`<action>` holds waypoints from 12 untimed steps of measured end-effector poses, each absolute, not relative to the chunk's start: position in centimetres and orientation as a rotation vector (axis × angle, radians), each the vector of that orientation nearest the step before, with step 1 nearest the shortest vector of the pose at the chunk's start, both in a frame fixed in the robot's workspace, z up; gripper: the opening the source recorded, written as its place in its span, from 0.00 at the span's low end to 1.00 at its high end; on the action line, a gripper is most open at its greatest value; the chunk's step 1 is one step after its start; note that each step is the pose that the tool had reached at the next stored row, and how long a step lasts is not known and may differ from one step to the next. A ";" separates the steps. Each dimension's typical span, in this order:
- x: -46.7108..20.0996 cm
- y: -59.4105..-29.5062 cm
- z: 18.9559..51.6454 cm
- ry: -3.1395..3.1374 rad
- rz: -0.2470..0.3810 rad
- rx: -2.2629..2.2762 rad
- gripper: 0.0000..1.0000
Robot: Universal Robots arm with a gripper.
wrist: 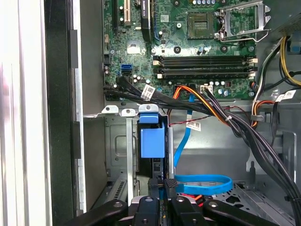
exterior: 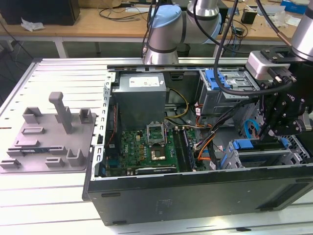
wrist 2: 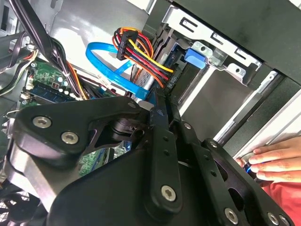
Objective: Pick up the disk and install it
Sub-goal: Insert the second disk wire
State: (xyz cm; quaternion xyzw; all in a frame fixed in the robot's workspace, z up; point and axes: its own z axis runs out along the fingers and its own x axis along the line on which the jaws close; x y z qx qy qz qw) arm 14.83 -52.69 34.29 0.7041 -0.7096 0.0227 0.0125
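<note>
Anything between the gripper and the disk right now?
Nothing visible. In the first wrist view the gripper sits right at the disk, which stands edge-on in the metal cage. The blue cable loops off to one side, not across it.

Matt black metal gripper (wrist: 162, 195); just beyond, disk (wrist: 153, 141) with smooth blue plastic rail; bare grey sheet-metal cage (wrist: 117, 141); glossy blue cable (wrist: 202, 181).

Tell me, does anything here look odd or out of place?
Yes. In the second wrist view a person's hand lies by the computer case's edge, close beside the gripper. On the motherboard, the processor socket also stands with its metal frame flipped open.
</note>
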 end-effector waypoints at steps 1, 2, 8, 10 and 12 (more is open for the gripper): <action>14.8 -52.7 34.3 -2.212 0.071 2.195 0.16; 14.8 -52.7 34.2 -2.212 0.071 2.195 0.16; 14.8 -52.7 34.1 -2.212 0.070 2.195 0.16; 14.8 -52.7 34.1 -2.212 0.070 2.195 0.16; 14.8 -52.7 34.2 -2.212 0.070 2.195 0.16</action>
